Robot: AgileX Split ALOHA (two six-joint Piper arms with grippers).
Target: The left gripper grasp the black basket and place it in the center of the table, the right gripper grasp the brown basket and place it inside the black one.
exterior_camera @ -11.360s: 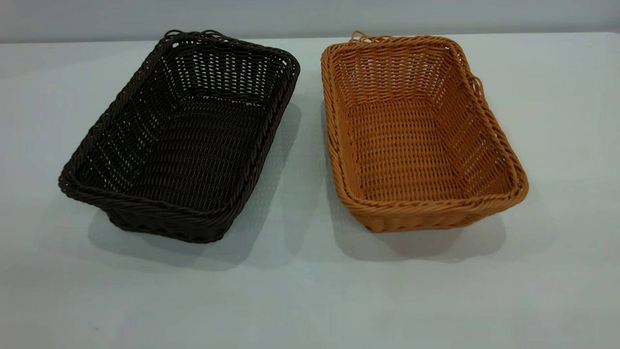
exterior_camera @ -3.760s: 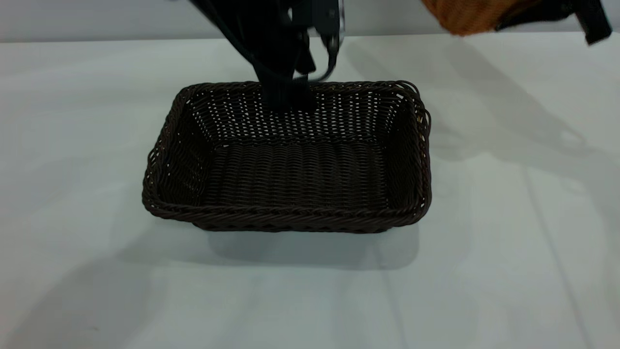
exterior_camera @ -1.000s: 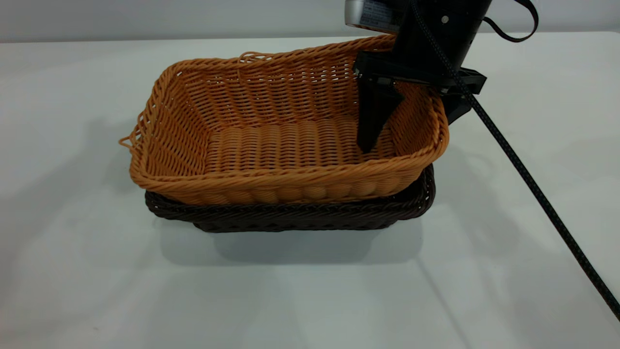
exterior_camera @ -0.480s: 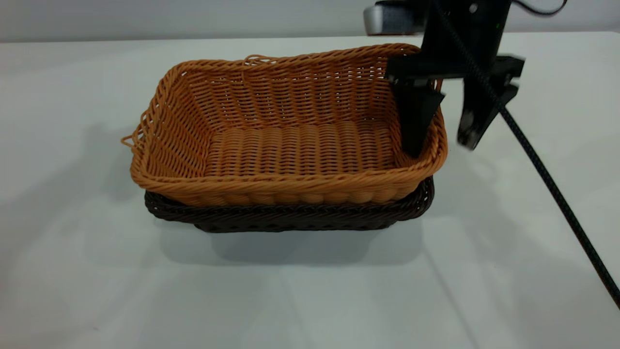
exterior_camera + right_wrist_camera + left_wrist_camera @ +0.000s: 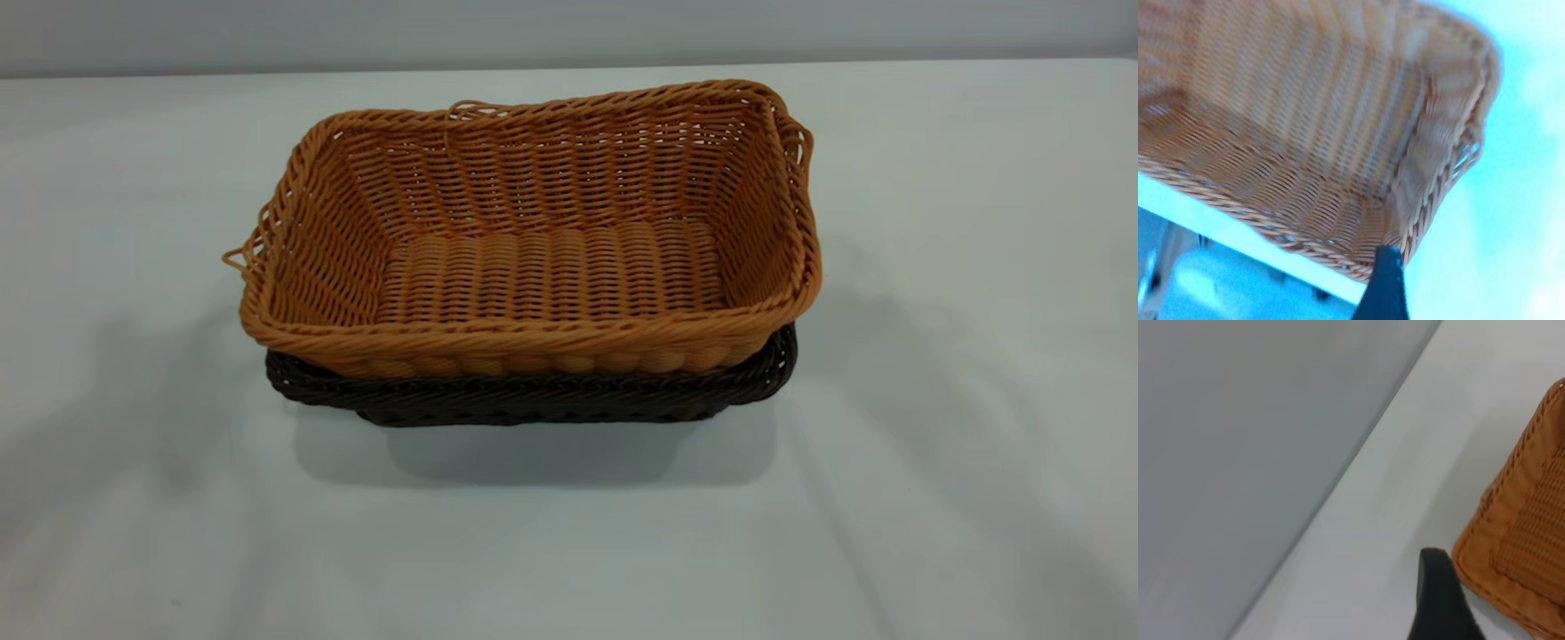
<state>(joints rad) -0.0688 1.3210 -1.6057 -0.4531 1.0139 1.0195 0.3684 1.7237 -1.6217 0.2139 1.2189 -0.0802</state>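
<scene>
White table [image 5: 1405, 493] running diagonally, grey wall [image 5: 1238, 453] beyond its edge, corner of brown basket [image 5: 1525, 540] with braided rim at one side, one black finger [image 5: 1439, 600] of left gripper just beside the basket's corner, second finger out of frame

Black basket [image 5: 533, 400] mostly hidden under brown basket [image 5: 533, 267]; both pincers cut off.

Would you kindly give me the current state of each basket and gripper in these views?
brown basket: upright, empty, nested in the black one, released.
black basket: upright on the table, holding the brown one.
left gripper: away from the baskets.
right gripper: above the brown basket's corner, holding nothing.
</scene>
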